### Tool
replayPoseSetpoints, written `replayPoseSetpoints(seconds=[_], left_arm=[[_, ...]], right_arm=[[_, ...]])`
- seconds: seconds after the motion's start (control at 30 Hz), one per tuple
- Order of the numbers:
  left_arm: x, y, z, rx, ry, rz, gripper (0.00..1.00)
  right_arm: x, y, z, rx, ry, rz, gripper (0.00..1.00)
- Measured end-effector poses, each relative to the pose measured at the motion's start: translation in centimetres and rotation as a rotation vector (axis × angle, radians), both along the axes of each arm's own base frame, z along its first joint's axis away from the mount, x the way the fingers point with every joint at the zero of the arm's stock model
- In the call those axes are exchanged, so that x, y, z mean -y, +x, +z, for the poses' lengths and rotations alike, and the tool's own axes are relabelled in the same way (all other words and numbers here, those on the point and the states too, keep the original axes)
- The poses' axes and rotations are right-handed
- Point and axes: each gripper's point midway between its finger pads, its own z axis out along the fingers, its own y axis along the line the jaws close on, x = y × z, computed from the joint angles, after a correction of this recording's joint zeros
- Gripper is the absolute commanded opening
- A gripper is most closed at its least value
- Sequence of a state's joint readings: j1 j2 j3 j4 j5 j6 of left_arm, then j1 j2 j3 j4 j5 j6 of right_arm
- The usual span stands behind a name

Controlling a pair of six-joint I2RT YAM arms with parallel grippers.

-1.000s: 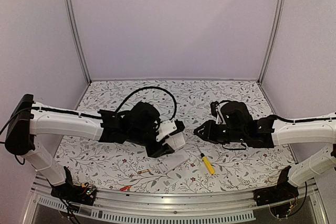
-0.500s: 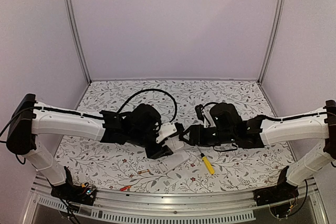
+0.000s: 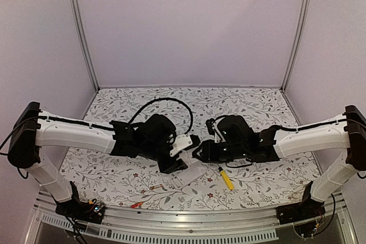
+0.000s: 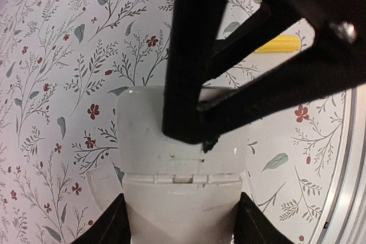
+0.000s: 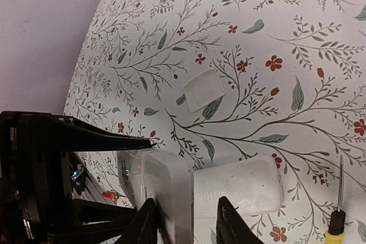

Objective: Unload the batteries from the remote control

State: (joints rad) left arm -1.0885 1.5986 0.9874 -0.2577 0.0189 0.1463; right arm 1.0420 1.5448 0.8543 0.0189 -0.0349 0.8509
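Floral tabletop [image 3: 257, 104] in a pale booth, with a yellow-handled screwdriver [image 3: 226, 178] lying loose.
The tabletop print shows leafy sprigs and small red flowers. The screwdriver lies flat near the front edge, right of centre. A small pale square piece [image 5: 204, 90] lies flat on the print, apart from the screwdriver. Metal posts [image 3: 80, 27] frame the plain back wall [image 3: 189, 27].
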Motion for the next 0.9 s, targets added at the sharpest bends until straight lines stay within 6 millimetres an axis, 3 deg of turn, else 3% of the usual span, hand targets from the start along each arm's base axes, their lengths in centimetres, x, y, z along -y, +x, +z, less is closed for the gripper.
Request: replayPoseSetpoints(seconds=[0.17, 0.3, 0.53, 0.8, 0.9], left_arm=[[-0.2, 0.0, -0.4, -0.004, 0.016, 0.003, 0.19], [-0.2, 0.0, -0.4, -0.004, 0.016, 0.003, 0.19], [-0.4, 0.4, -1.4, 0.002, 0.047, 0.020, 0.17], [-0.4, 0.5, -1.9, -0.003, 0.063, 0.022, 0.17], [-0.4, 0.5, -1.9, -0.003, 0.063, 0.022, 0.17]], right_arm=[[2.3, 1.0, 0.8, 0.021, -0.010, -0.078, 0.16], [3.5, 1.2, -0.1, 0.007, -0.029, -0.097, 0.18], [3.1, 0.1, -0.2, -0.002, 0.036, -0.043, 0.33], [2.0, -0.6, 1.3, 0.006, 0.134, 0.009, 0.32], [1.5, -0.7, 1.0, -0.006, 0.144, 0.024, 0.32]])
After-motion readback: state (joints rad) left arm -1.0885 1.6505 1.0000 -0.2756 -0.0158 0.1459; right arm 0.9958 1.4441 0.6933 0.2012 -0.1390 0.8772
